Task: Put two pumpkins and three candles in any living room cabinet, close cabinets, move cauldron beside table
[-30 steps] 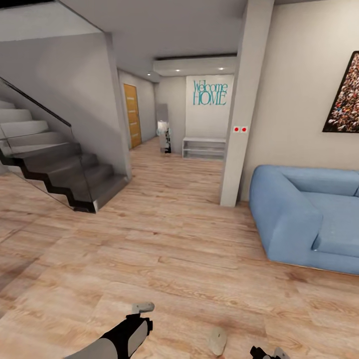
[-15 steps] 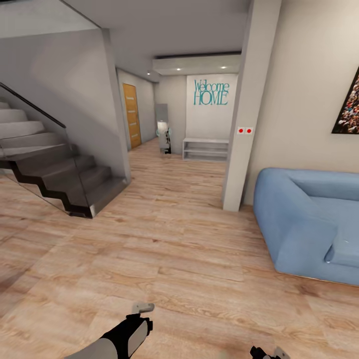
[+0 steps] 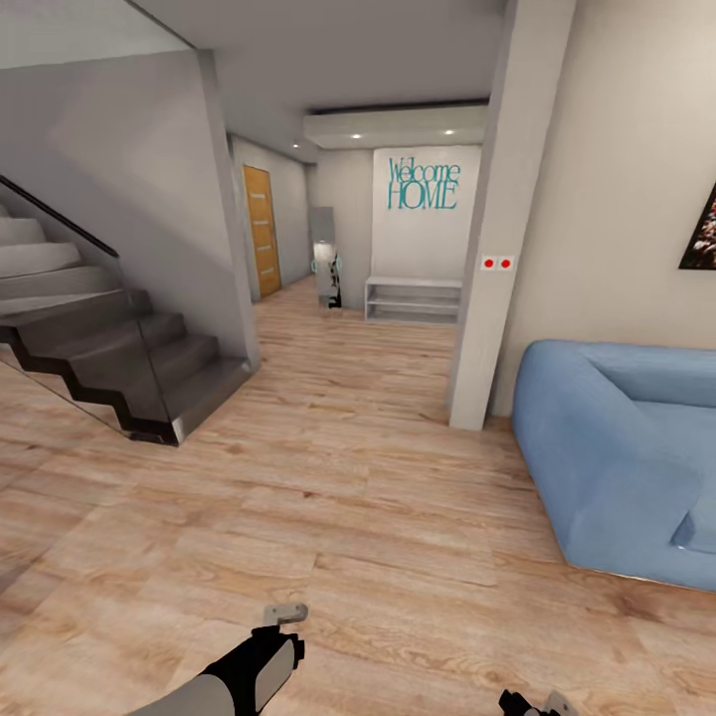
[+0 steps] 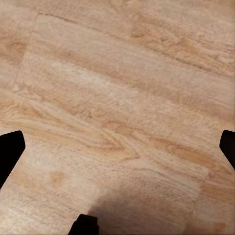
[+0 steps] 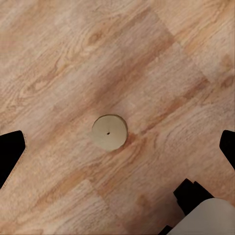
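Over on the left, a dark staircase (image 3: 119,348) climbs away, with wooden floor (image 3: 328,517) spreading across the room. The left tool (image 4: 117,147) hangs over bare planks, its dark tips spread wide with nothing between them. Far ahead, a "Welcome HOME" sign (image 3: 423,184) marks the hallway wall. To the right sits a blue sofa (image 3: 626,447). Now the prize: a candle (image 5: 109,131) stands upright on the floor directly below the right tool (image 5: 117,147), whose tips sit wide apart. That stubby cylinder looks light, rigid and slightly waxy-slick; I'd pinch it across its round sides, low down, gently.
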